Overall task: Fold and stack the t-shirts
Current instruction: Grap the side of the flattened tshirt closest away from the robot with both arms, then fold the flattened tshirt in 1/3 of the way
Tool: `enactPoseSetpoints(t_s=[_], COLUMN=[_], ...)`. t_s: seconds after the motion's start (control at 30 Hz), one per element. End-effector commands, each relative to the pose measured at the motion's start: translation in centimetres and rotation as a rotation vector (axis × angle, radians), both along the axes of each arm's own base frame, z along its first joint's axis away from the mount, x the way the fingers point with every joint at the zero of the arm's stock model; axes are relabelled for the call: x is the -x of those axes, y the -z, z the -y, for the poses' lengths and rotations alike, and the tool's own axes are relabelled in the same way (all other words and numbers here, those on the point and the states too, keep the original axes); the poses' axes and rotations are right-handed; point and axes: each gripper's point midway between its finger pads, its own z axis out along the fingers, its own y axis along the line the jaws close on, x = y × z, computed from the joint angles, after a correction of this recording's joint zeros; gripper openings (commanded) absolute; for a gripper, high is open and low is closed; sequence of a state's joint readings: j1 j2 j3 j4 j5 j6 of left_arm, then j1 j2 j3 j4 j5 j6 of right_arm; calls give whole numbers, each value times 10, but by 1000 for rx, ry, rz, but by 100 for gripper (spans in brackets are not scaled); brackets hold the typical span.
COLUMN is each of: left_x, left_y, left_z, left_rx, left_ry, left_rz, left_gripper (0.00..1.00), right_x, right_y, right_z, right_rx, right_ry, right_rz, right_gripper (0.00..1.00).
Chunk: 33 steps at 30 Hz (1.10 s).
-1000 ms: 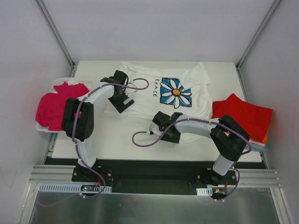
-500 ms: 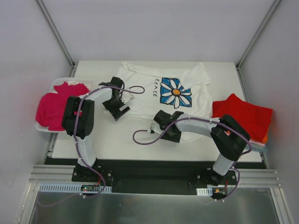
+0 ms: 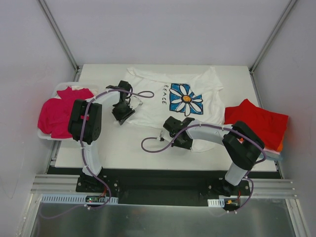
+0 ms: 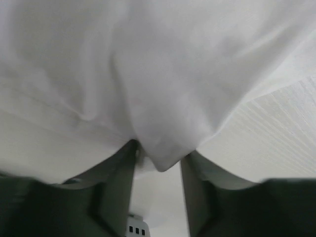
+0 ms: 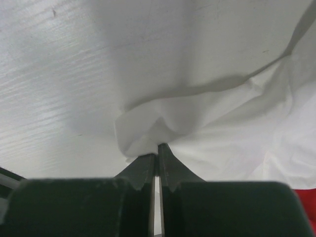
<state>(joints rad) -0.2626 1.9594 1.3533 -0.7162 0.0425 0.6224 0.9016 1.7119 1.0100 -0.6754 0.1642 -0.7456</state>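
Observation:
A white t-shirt [image 3: 153, 106] with a blue daisy print [image 3: 185, 98] lies spread flat at the back middle of the table. My left gripper [image 3: 123, 113] sits at its near left edge. In the left wrist view its jaws [image 4: 160, 150] are closing round a bulging fold of the white cloth [image 4: 163, 113]. My right gripper [image 3: 183, 142] is at the shirt's near hem. In the right wrist view it [image 5: 158, 148] is shut, pinching a bunched bit of white hem [image 5: 143, 133].
A folded red t-shirt [image 3: 259, 121] lies at the right edge of the table with an orange one [image 3: 280, 146] peeking out beneath it. A magenta t-shirt [image 3: 57, 113] fills a white bin [image 3: 45, 135] at the left. Purple cables loop off both wrists.
The left gripper came down at the shirt's edge and is closing on a fold. The right gripper closed on the hem where it stood.

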Motion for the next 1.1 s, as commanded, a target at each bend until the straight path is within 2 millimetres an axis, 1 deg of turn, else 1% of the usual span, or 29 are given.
enactPoseSetpoints(t_s=[0.0,0.03,0.13,0.17,0.2,0.23,0.27,0.3,0.33,0.37,0.4,0.43,0.5,0.57,0.63,0.7,0.73,0.8,0.83,0.93,0.97,1.03,1.07], left_x=[-12,-12,-12,-9,-7,-5,0,4,8,17,23,27,38,43,40,35,28,22,15,5,2,-5,-8], left_y=[9,8,-8,-19,-24,-29,-38,-42,-44,-48,-49,-50,-53,-58,-64,-69,-72,-74,-76,-78,-78,-77,-77], left_z=[0,-2,0,2,2,4,4,7,9,9,14,16,17,25,30,30,30,30,27,28,28,29,29], left_rx=[0,-10,10,28,39,51,60,68,69,71,71,69,58,66,70,61,49,45,13,1,-2,-7,-8], left_ry=[18,12,7,7,-1,0,0,7,13,19,34,39,48,70,75,76,76,85,85,92,92,89,84], left_rz=[25,29,66,90,101,112,133,138,144,150,151,151,160,172,191,208,224,232,246,258,260,261,261], left_gripper=[0,0,0,0,0,0,0,0,0,0,0,0,0,0,0,0,0,0,0,0,0,0,0], right_x=[10,10,15,16,21,26,29,34,39,42,48,54,58,52,42,33,26,15,8,-8,-15,-29,-38], right_y=[-5,-8,-21,-32,-37,-41,-46,-53,-56,-58,-64,-66,-73,-76,-82,-87,-91,-97,-101,-111,-117,-124,-128], right_z=[12,12,14,12,15,13,13,15,13,12,14,11,11,14,17,21,22,29,31,39,37,44,42], right_rx=[32,34,22,-7,-5,-25,-38,-49,-60,-65,-72,-88,-107,-96,-80,-65,-64,-37,-35,-13,-15,7,10], right_ry=[10,10,9,7,0,-8,-16,-22,-38,-48,-55,-73,-83,-89,-97,-91,-87,-74,-60,-45,-51,-31,-22], right_rz=[-38,-35,-40,-30,-47,-59,-64,-61,-69,-73,-80,-98,-95,-58,-9,24,40,83,99,143,159,190,202], right_gripper=[1,1,1,1,1,1,1,1,1,1,1,1,1,1,1,1,1,1,1,1,1,1,1])
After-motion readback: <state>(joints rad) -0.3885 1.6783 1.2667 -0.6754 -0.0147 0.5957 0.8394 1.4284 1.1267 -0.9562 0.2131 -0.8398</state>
